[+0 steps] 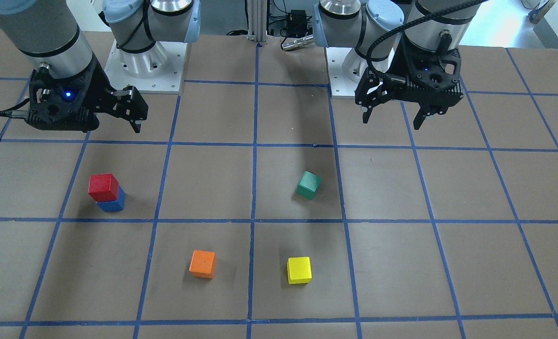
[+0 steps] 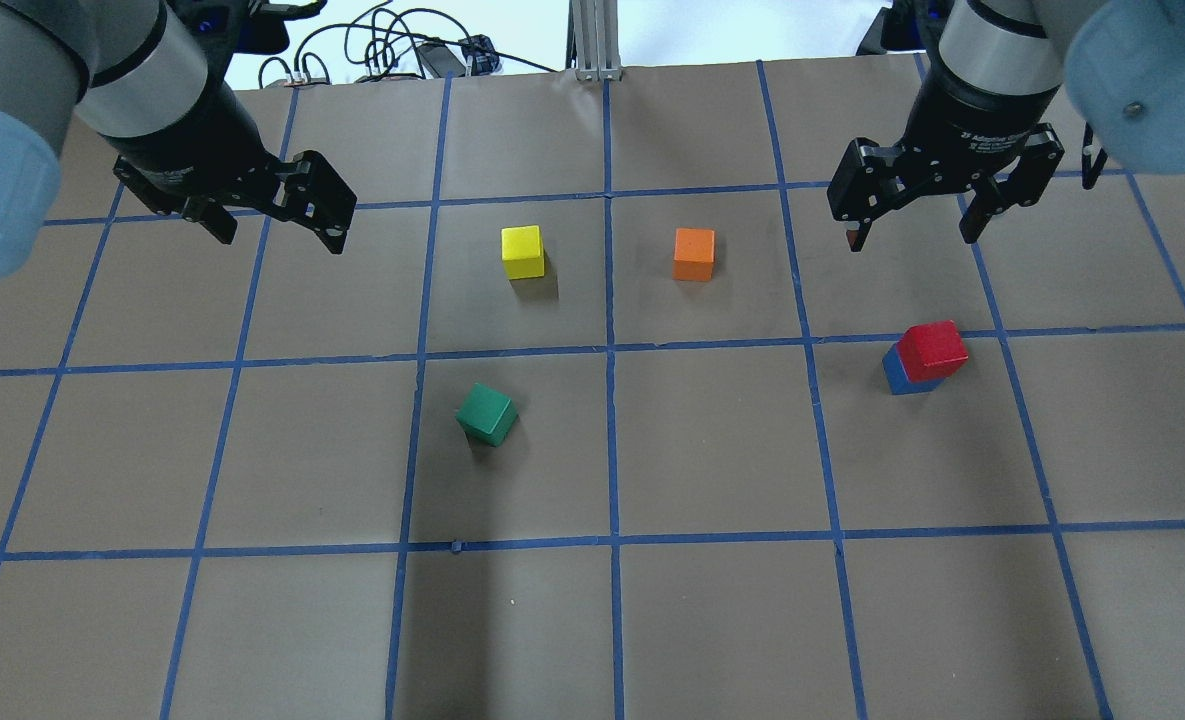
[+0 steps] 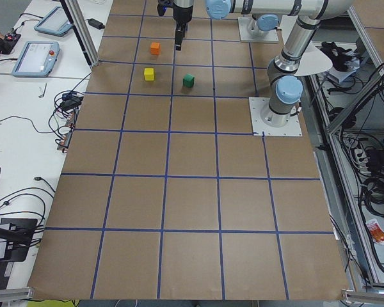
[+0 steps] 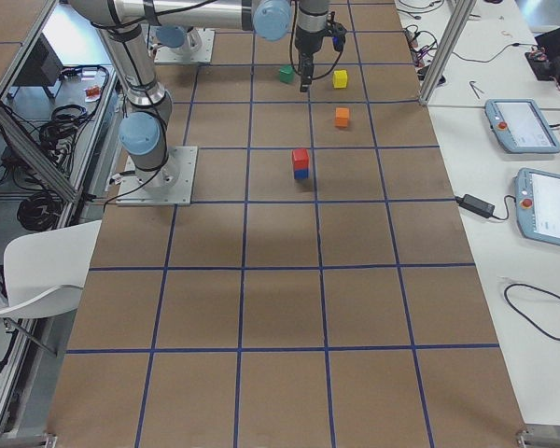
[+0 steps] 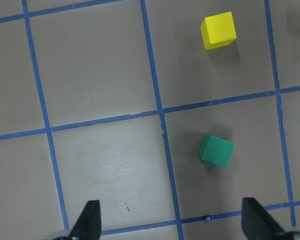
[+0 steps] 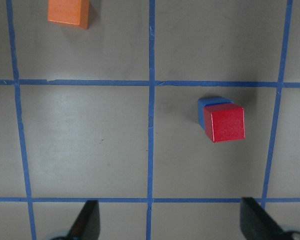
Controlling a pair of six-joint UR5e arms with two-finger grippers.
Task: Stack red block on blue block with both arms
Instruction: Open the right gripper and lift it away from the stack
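Note:
The red block point(image 1: 103, 187) sits on top of the blue block point(image 1: 114, 204), slightly offset, so a blue edge shows beside it. The stack also shows in the overhead view, red block point(image 2: 933, 350) over blue block point(image 2: 897, 376), and in the right wrist view, red block point(image 6: 224, 122) over blue block point(image 6: 206, 105). My right gripper point(image 2: 912, 240) is open and empty, raised above the table and apart from the stack. My left gripper point(image 2: 280, 238) is open and empty, raised on the far side of the table, and also shows in the front view point(image 1: 392, 122).
A green cube point(image 2: 486, 414) lies tilted near the table's middle. A yellow cube point(image 2: 522, 251) and an orange cube point(image 2: 694, 254) stand further out. The brown table point(image 2: 712, 620) has a blue tape grid. The arm bases stand at the robot's edge.

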